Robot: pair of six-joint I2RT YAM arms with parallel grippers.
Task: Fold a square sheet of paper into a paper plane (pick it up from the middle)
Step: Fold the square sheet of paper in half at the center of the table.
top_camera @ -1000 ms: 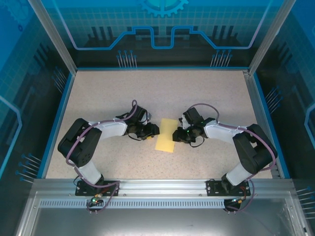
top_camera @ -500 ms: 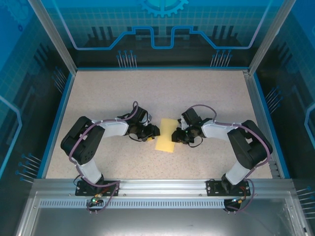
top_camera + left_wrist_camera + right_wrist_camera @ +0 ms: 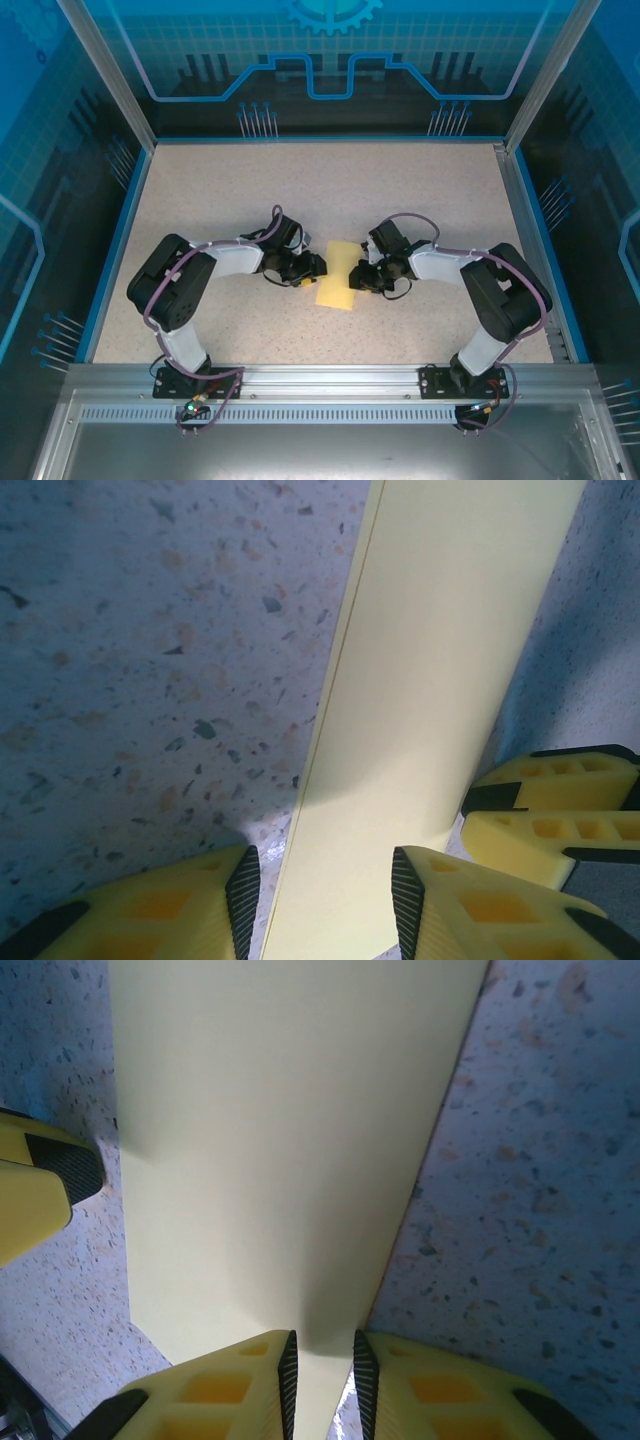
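Observation:
The square sheet of paper [image 3: 337, 275] lies on the table as a pale-yellow folded strip between my two grippers. My left gripper [image 3: 318, 266] is at its left edge. In the left wrist view the paper [image 3: 430, 660] runs between the fingers of that gripper [image 3: 325, 890], which stand wide apart and open. My right gripper [image 3: 357, 275] is at the strip's right edge. In the right wrist view its fingers [image 3: 320, 1370] stand close together over the paper's edge [image 3: 280, 1140], with a narrow gap still showing. Each wrist view also catches the other gripper's yellow fingertips [image 3: 545, 800] [image 3: 40, 1180].
The speckled tabletop [image 3: 250, 190] is bordered by a blue rim [image 3: 120, 240] and dark, blue-patterned enclosure walls. A metal rail [image 3: 320, 380] carrying both arm bases runs along the near edge.
The right arm has drawn in slightly toward the paper and its fingers have narrowed a little. The left arm has edged right. The paper has not moved.

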